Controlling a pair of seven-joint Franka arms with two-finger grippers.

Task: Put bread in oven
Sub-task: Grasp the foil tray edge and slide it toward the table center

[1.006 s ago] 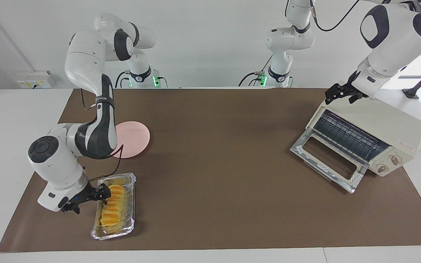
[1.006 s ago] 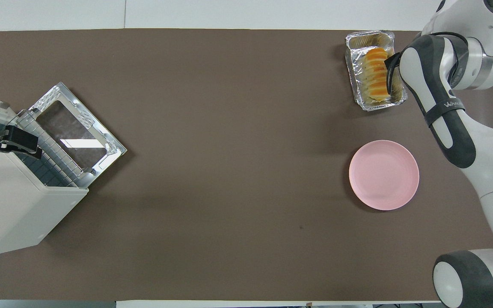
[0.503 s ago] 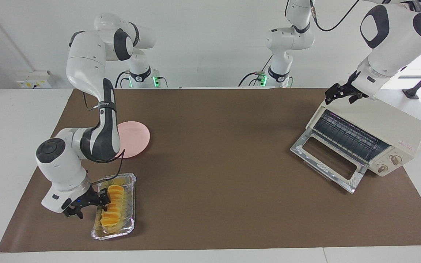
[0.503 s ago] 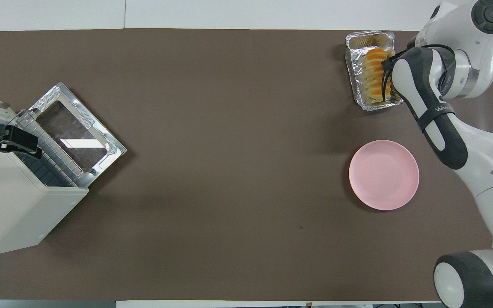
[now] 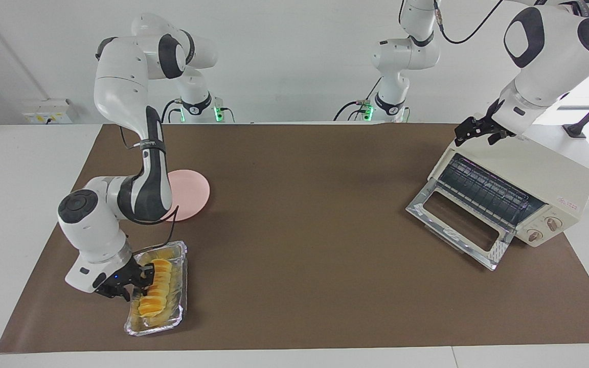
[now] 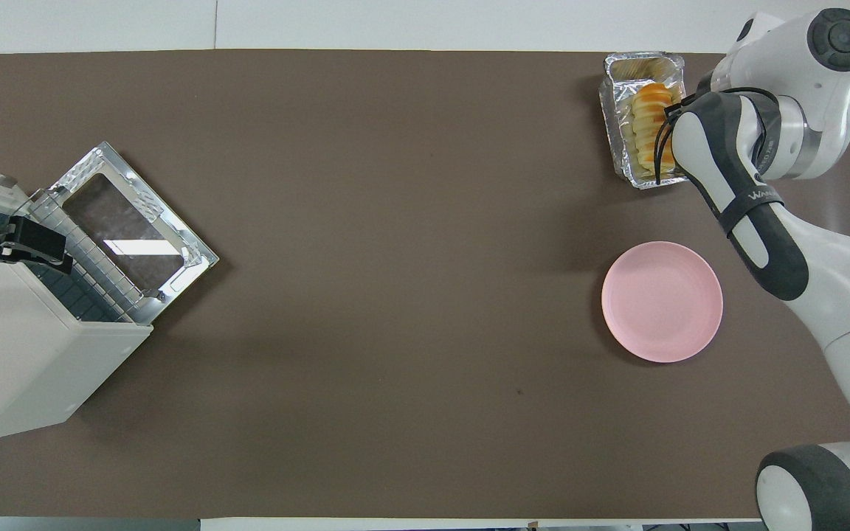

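Observation:
The bread [image 5: 155, 289], a yellow-orange ridged loaf, lies in a silver foil tray [image 5: 183, 301] toward the right arm's end of the table; it also shows in the overhead view [image 6: 646, 122]. My right gripper [image 5: 133, 286] is low at the tray's edge, closing, with one finger against the loaf; in the overhead view the arm hides it. The cream-white oven [image 5: 540, 171] stands at the left arm's end with its glass door [image 5: 458, 222] dropped open and its rack showing. My left gripper [image 5: 478, 134] is open and empty over the oven's top, and waits.
A round pink plate [image 5: 189, 191] lies nearer to the robots than the foil tray. A brown mat [image 5: 304, 214] covers the table between tray and oven. The oven's knobs [image 5: 544, 229] face away from the robots.
The right gripper has moved lower. The foil tray has turned slightly. The left arm has not moved.

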